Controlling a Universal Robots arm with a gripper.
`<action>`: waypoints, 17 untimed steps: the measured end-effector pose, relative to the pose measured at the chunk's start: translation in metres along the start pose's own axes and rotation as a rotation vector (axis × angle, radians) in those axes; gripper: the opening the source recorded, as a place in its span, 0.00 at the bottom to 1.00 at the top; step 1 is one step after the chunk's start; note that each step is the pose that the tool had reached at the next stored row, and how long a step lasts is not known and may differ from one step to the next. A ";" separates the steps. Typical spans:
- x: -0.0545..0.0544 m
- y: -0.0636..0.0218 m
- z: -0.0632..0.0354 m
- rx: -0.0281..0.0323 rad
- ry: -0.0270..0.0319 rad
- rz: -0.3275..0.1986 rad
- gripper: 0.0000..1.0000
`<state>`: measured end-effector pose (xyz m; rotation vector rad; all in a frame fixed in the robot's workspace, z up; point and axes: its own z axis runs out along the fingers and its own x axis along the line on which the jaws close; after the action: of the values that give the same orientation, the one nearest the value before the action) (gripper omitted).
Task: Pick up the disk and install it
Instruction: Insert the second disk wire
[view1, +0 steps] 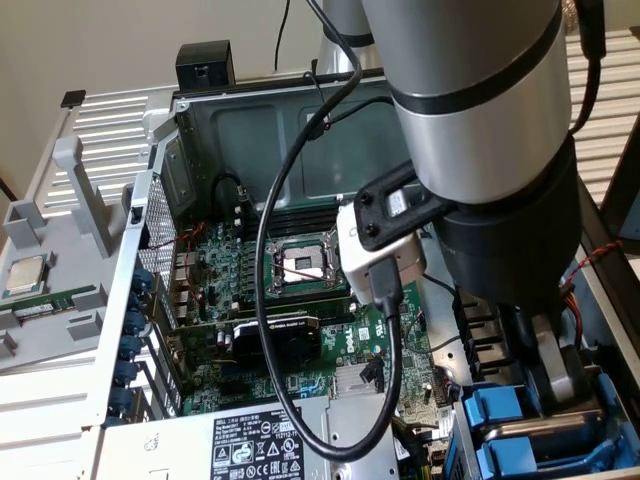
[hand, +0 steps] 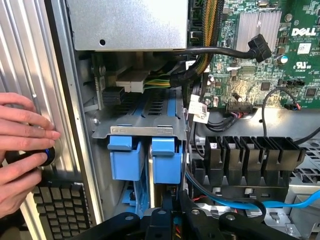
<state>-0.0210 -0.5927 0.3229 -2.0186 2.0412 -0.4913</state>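
Gripper (hand: 172, 212): its black linkage sits at the drive cage, just off the end of the blue handles; I cannot tell whether it is spread or pressed together, and nothing shows gripped in it.
Disk (hand: 166, 160): seated in the drive cage (hand: 142, 131), standing on edge with only its blue carrier handle showing; it is the one of two handles nearer the motherboard and in line with the gripper.
Second drive (hand: 125, 157): a similar blue-handled carrier just beside the disk, on the side toward the chassis wall.
Blue cable (hand: 280, 205): runs past the gripper linkage on the motherboard side, under a row of black clips (hand: 250, 150).
Black cable (hand: 220, 51): crosses above the cage and ends in an angled plug near the finned heatsink (hand: 257, 27).
Wire bundle (hand: 155, 80): yellow and black leads come down behind the cage from under the silver power supply box (hand: 127, 22).
Motherboard (hand: 295, 75): green, beyond the cage.
Person's hand (hand: 22, 150): outside the chassis wall, fingertips on a black knob with a blue ring (hand: 44, 156), beside a keyboard (hand: 60, 210).
Arm (view1: 480, 120): in the exterior view its grey and black body hangs over the open case and hides much of the drive corner; blue carrier ends show below it.
Camera cable (view1: 385, 290): a black lead loops from the wrist down across the board.
Processor socket (view1: 300, 262): open, mid-board.
Processor chip (view1: 25, 275): lies on the grey panel at the exterior view's left, well apart from the case.
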 end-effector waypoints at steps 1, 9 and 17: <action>0.000 -0.0002 -0.0004 -0.0004 0.0011 -0.001 0.18; 0.000 -0.0029 -0.0076 0.0000 0.0165 -0.007 0.25; 0.001 -0.0128 -0.0308 0.0005 0.0411 -0.014 0.25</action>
<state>-0.0213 -0.5916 0.3562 -2.0406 2.0513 -0.5403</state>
